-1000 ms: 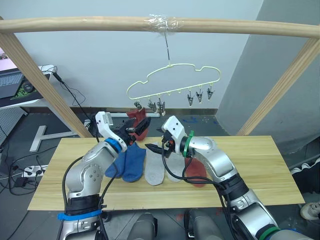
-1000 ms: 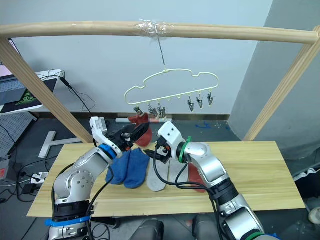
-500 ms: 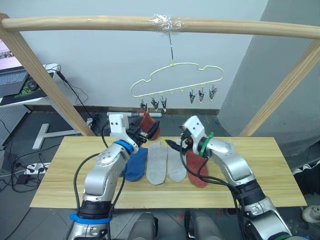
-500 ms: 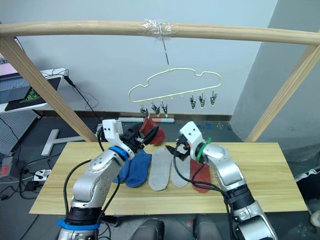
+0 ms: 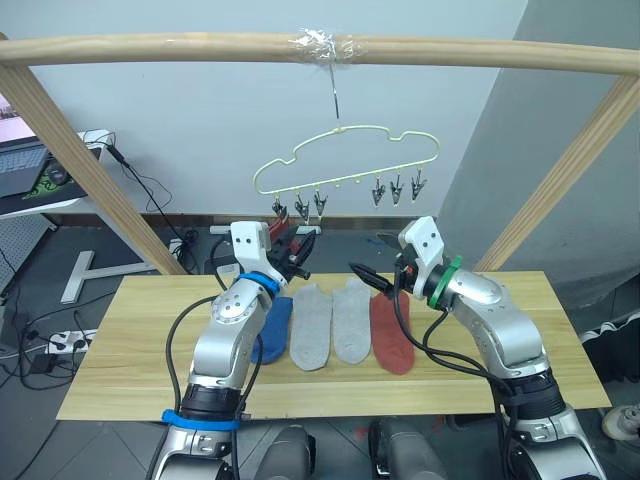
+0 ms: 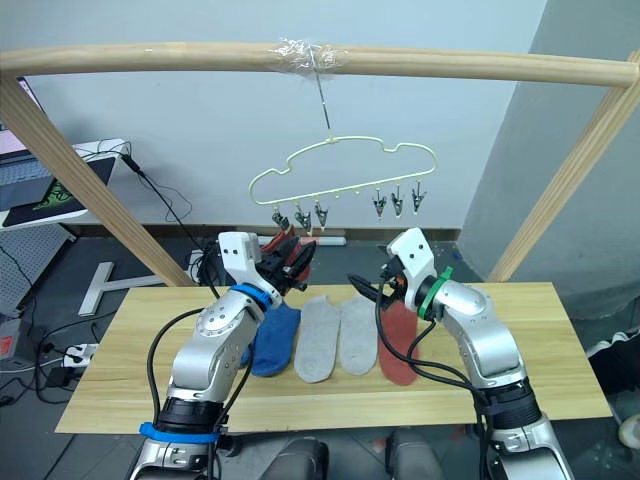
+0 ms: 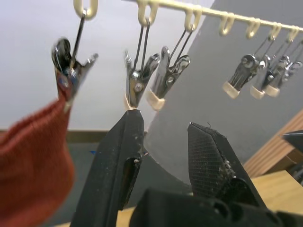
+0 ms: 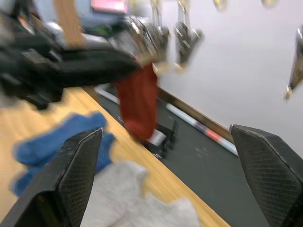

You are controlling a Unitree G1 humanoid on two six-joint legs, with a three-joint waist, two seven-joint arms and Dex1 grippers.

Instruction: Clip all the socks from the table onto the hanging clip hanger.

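Wooden table: your left tool, part open, has let go; one red sock now hangs clipped, five more wait

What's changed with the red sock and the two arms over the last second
The left claw has let go of the red sock, which now hangs from the end clip of the clip hanger; its fingers are part open and empty. The right claw has risen off the socks and pulled back to the robot's right, open. Five socks stay on the table.
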